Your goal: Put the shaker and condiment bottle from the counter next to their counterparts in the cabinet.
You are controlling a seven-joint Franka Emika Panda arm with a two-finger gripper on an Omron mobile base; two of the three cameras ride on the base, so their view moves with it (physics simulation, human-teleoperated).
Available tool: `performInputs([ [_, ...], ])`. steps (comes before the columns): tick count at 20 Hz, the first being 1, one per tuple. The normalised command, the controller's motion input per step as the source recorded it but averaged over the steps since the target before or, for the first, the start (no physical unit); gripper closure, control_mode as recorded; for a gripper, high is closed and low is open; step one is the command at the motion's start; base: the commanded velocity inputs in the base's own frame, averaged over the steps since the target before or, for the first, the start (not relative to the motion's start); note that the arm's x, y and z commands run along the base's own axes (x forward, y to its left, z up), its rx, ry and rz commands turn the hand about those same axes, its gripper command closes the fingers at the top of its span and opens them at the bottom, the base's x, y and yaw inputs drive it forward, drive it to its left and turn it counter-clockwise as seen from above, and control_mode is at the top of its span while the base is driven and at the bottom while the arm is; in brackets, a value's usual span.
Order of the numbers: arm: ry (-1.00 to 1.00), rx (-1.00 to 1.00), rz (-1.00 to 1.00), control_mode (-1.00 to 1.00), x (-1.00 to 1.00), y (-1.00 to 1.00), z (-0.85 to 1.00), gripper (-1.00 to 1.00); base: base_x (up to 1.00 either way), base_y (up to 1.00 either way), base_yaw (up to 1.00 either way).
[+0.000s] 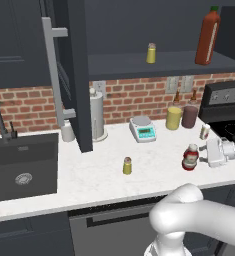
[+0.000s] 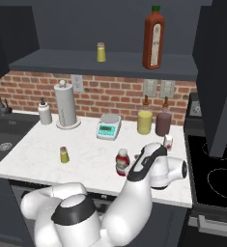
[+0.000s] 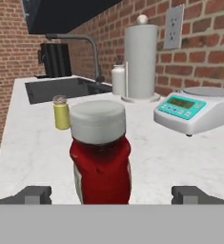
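- Nothing is put away yet, by my reckoning: both items stand on the counter (image 1: 154,172), so two trips up to the cabinet (image 1: 79,75) remain.
- The digital kitchen scale (image 1: 142,128), a white body with a teal face, makes a handy marker on the marbled white stone.
- The shaker (image 1: 127,165), a small matte yellow cylinder with a grey cap, stands upright in front of the scale, slightly to its left, untouched.
- The condiment bottle (image 3: 101,157), glossy red with a broad white cap, stands in front of the scale and to its right.
- The gripper (image 3: 108,194) has its two dark fingertips spread wide, one either side of the bottle; in the hand view they look apart from it, not clamped.
- Above the scale, on the dark shelf, sit the counterparts: the matching shaker (image 1: 151,53), and further right the tall red-orange sauce bottle (image 1: 208,37) with its green cap.
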Motion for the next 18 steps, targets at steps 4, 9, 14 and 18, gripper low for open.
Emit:
performInputs([
  [4, 0.02, 0.15, 0.0, -1.0, 0.0, 0.0, -0.01, -1.0, 0.0, 0.0, 0.0],
  [9, 0.04, 0.11, 0.0, -1.0, 0.0, 0.05, -0.01, -1.0, 0.0, 0.0, 0.0],
  [14, 0.05, 0.06, 0.0, -1.0, 0.0, 0.15, -0.02, -1.0, 0.0, 0.0, 0.0],
  [18, 0.03, 0.03, 0.0, -1.0, 0.0, 0.26, -0.06, -1.0, 0.0, 0.0, 0.0],
])
